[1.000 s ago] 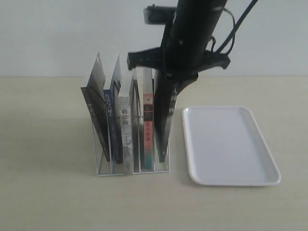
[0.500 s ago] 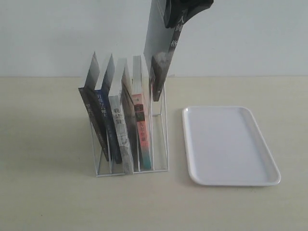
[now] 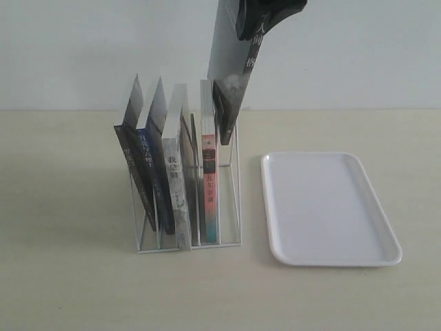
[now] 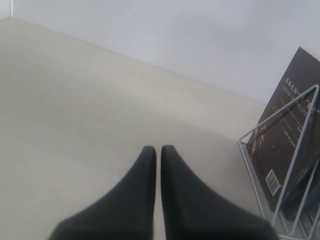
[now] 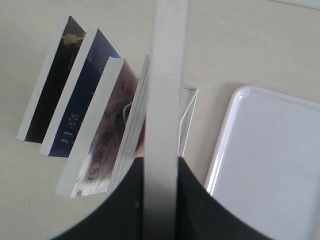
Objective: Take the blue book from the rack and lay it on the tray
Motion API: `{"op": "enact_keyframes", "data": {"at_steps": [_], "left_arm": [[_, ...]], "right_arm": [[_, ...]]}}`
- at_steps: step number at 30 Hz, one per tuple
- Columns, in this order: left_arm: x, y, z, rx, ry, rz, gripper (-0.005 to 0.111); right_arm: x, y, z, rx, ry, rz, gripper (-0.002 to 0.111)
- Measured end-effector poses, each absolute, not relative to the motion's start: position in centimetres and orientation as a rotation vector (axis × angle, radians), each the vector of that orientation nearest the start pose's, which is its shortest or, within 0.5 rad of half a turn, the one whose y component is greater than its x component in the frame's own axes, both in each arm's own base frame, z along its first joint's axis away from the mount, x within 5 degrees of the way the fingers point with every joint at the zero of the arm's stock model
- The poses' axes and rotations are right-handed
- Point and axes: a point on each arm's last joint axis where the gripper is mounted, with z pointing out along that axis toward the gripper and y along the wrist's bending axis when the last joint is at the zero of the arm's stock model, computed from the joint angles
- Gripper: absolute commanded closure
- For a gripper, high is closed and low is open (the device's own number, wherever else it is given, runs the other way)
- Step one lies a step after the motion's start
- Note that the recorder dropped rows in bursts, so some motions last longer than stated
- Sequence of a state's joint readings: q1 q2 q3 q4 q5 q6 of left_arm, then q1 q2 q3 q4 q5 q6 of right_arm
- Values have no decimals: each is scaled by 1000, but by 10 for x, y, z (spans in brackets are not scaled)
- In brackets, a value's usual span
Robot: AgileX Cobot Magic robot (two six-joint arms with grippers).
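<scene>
The blue book [image 3: 153,169] stands leaning in the white wire rack [image 3: 234,200], second from the left, and nothing grips it; the right wrist view shows its blue cover [image 5: 80,115]. My right gripper [image 3: 265,14] is shut on a different book, the black-spined one with white characters [image 3: 231,83], and holds it upright above the rack's right end. In the right wrist view its pale page edge [image 5: 167,75] runs between the fingers of the right gripper [image 5: 160,167]. The white tray [image 3: 327,207] lies bare to the right of the rack. My left gripper [image 4: 158,150] is shut on nothing, low over the table beside the rack [image 4: 280,165].
Three other books stay in the rack: a black one at the far left [image 3: 131,165], a white-spined one [image 3: 176,186] and a red-and-teal-spined one [image 3: 209,186]. A pale wall rises behind the beige table [image 3: 69,276].
A second ago my right gripper was down at the rack on the black-spined book; it has since lifted that book clear. The books left in the rack have shifted slightly.
</scene>
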State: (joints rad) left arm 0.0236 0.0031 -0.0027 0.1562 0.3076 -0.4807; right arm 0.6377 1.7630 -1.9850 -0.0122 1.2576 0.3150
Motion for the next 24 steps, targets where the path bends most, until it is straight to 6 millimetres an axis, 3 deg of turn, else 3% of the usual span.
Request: {"op": "enact_keyframes", "data": {"at_steps": [15,24], "left_arm": [[54,6,186,-350,1757,-179,103],[54,6,186,-350,1757,-179,103]], "right_arm": [[304,224,414,-397,2535,367,108],[303,226,359,-368,2726,315,108]]}}
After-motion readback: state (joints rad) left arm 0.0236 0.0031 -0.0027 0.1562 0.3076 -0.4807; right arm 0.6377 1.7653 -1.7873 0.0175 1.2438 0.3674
